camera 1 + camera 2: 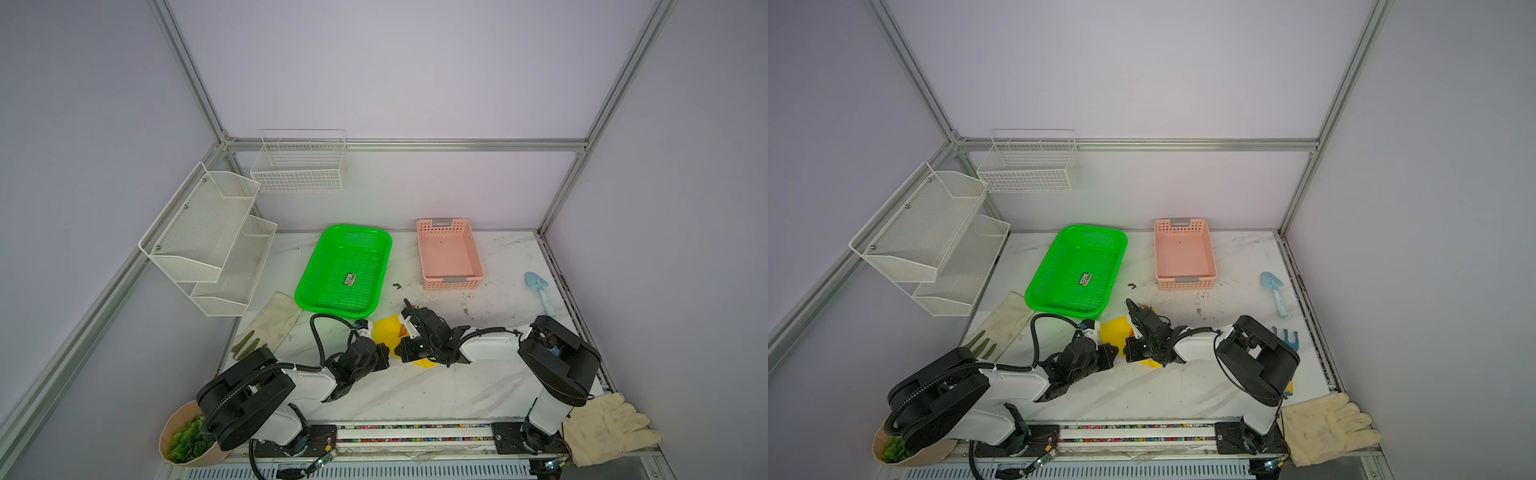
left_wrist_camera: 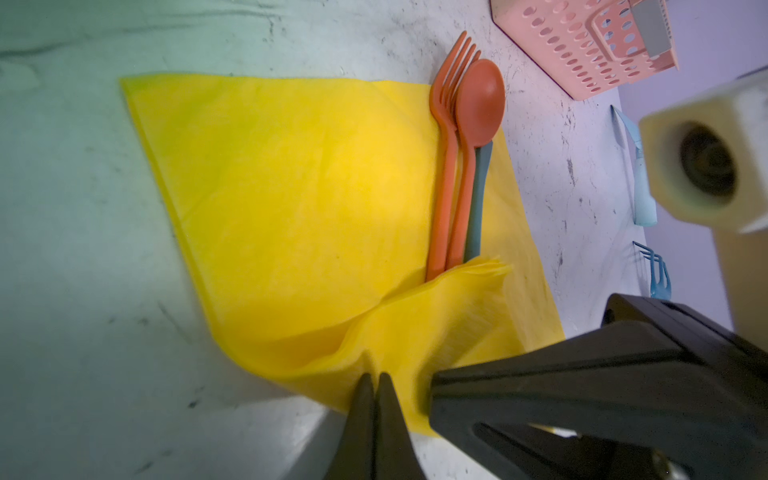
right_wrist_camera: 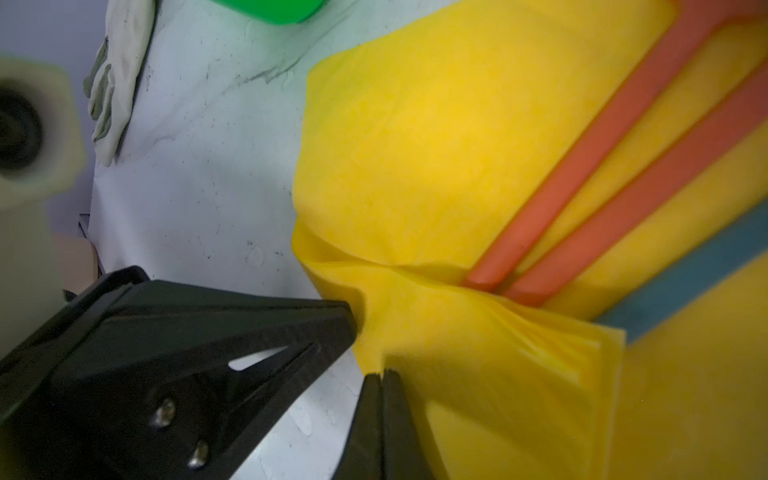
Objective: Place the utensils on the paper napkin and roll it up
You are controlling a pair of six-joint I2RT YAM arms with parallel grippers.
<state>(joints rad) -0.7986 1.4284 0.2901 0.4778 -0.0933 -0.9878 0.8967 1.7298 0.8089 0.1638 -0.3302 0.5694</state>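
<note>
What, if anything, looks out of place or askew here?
The orange fork and orange spoon heads overhang the paper napkin edge onto the table. Also, dark specks litter the table near the pink basket.

Both top views looked steeply down onto the whole bench (image 1: 415, 390). Each wrist view sat close over the paper napkin (image 2: 291, 187), shared by both.
</note>
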